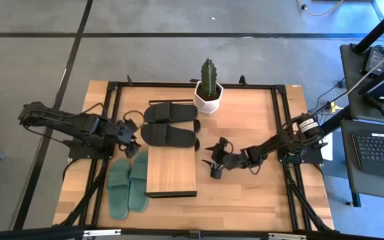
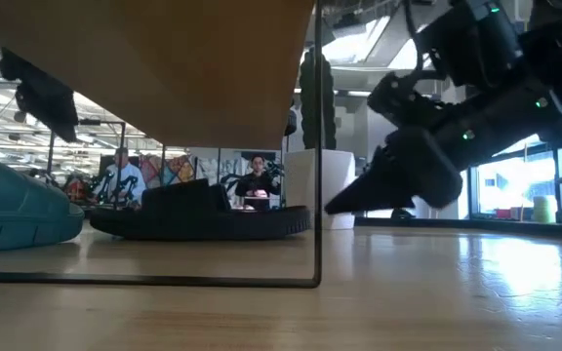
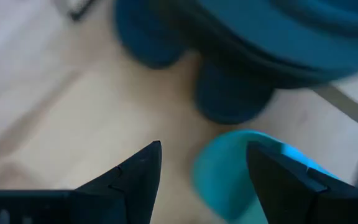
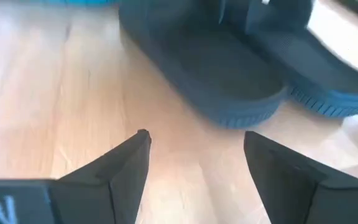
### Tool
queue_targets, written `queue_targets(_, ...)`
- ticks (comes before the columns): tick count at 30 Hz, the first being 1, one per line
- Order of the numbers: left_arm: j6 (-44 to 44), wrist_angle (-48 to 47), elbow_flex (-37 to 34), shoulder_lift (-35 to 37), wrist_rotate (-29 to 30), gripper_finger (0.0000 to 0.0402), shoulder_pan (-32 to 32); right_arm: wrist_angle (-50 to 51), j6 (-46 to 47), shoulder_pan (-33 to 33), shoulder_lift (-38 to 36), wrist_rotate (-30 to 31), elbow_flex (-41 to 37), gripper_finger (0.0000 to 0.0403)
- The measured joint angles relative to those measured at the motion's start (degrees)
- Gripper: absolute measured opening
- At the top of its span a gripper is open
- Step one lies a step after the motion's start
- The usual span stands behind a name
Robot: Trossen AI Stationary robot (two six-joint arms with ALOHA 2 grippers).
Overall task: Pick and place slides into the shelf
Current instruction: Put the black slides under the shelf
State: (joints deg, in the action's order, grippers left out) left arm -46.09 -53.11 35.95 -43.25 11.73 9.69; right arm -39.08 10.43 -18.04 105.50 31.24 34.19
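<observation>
Both grippers, left & right, open, empty. Drop right beside shelf, clamp nearest black slide rim squarely.

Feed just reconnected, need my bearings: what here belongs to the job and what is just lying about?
Job:
black slides
green slides
shelf
left pincer, open by the slides
right pincer, open beside the shelf

Lying about:
potted cactus

Even daylight overhead — window glare on the tabletop in the low view, wrist views softly blurred.
</observation>
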Motion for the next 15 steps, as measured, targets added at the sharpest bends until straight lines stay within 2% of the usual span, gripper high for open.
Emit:
queue_targets(6, 0.3, 8.0, -7.7, -0.7, 1.2, 0.0225, 5.6, -13.9, -2.3, 1.4, -0.8, -0.2, -5.3, 0.0259)
queue_targets(12, 2.8, 19.9, -12.9, -0.8, 3.1, 0.0225, 10.1, -14.4, -3.4, 3.2, -0.6, -0.3, -4.8, 0.0259)
queue_targets(15, 3.2, 22.2, -14.1, -1.4, 5.5, 0.0225, 11.2, -14.2, -3.5, 4.4, -0.5, -0.3, -4.3, 0.0259)
